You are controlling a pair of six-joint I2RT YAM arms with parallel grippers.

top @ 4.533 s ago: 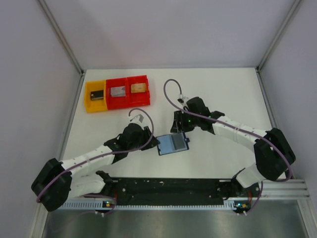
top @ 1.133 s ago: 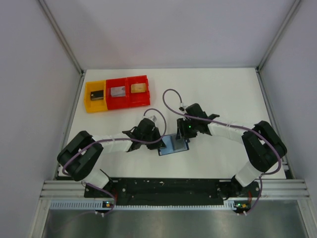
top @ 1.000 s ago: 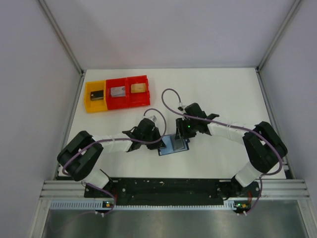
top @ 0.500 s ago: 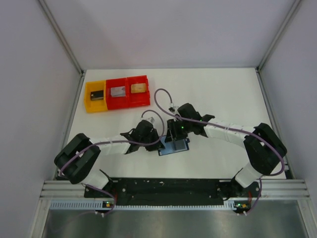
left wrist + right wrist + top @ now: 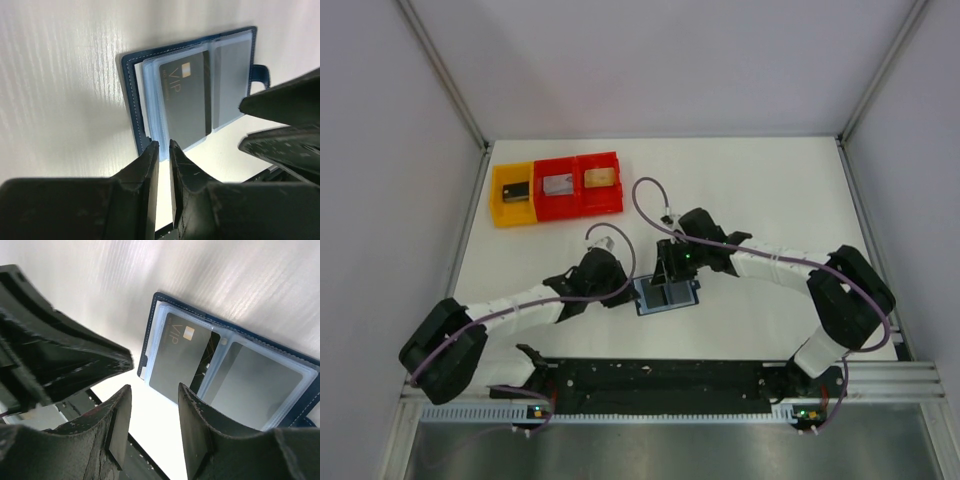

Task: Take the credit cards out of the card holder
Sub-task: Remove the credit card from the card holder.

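Card holder (image 5: 668, 294) is found lying open directly beneath the right end effector (image 5: 153, 389), which is held moderately wide and empty. Left end effector (image 5: 162, 146) is narrowed at the holder's edge; a grip cannot be confirmed.

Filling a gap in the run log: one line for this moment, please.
card holder: open flat, VIP card inside | left pincer: nearly closed at holder's left edge | right pincer: open above holder, empty

Navy card holder (image 5: 668, 297), dark grey card (image 5: 185, 102), red bins (image 5: 582, 207), yellow bin (image 5: 515, 219), white table (image 5: 770, 190)
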